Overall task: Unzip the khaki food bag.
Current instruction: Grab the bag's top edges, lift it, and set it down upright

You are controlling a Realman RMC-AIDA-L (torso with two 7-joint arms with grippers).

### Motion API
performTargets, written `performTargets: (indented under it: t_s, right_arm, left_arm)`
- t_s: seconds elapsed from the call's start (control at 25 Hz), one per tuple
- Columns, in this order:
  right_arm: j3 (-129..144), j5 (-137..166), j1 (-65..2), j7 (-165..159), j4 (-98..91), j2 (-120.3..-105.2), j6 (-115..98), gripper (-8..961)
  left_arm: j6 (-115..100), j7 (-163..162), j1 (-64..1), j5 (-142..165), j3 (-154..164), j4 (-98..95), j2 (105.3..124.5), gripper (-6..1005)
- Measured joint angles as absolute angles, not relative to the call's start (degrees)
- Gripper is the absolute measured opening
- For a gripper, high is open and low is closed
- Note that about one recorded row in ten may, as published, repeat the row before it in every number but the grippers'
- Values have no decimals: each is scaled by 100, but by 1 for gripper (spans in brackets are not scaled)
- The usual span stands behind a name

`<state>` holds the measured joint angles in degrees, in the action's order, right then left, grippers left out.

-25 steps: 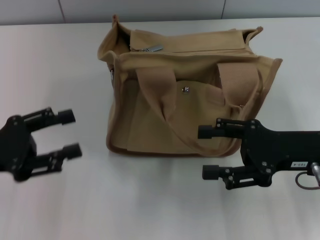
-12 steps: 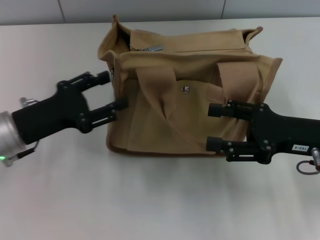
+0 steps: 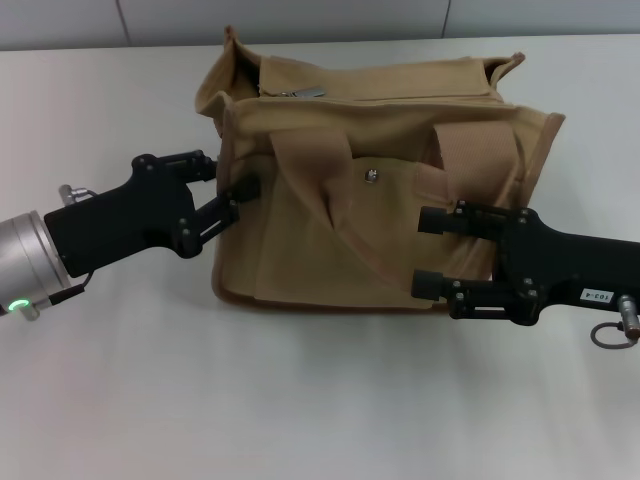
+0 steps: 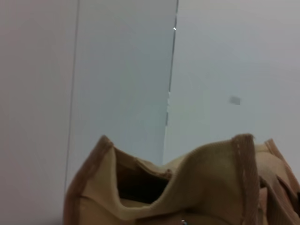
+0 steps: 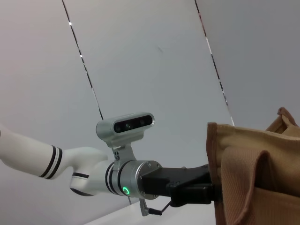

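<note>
The khaki food bag (image 3: 370, 200) stands upright in the middle of the white table, front pocket and silver snap (image 3: 371, 177) facing me. Its metal zipper pull (image 3: 311, 92) lies on top near the left end. My left gripper (image 3: 228, 177) is closing at the bag's left end, one finger on either side of the front left corner seam. My right gripper (image 3: 428, 250) is open and empty, in front of the bag's lower right front. The bag's end also shows in the left wrist view (image 4: 187, 187) and the right wrist view (image 5: 255, 173).
The white table (image 3: 300, 400) runs all around the bag, with a grey wall at the back. In the right wrist view my left arm (image 5: 136, 180) reaches in to the bag's edge.
My left gripper came in from the far left to the bag's left end and now straddles its corner. My right gripper moved in to the bag's front, then stayed.
</note>
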<state>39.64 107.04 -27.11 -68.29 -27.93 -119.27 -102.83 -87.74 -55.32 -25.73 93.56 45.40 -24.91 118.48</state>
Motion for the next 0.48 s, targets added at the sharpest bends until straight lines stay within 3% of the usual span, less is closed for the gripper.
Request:
performTargets:
  t_s: [0.28,0.48]
  right_arm:
    - [3964,10704,-2746,-6829,-2782,-11927,-10273,832]
    - [3964,10704,-2764,-6828,-2752,-11927,-10268,832]
  left_arm:
    - [-8781,-5524,-2559,9363,4633,-2518,11829,179]
    - [-8816,-5501,-2537,9388,4665,-2554,11815,115]
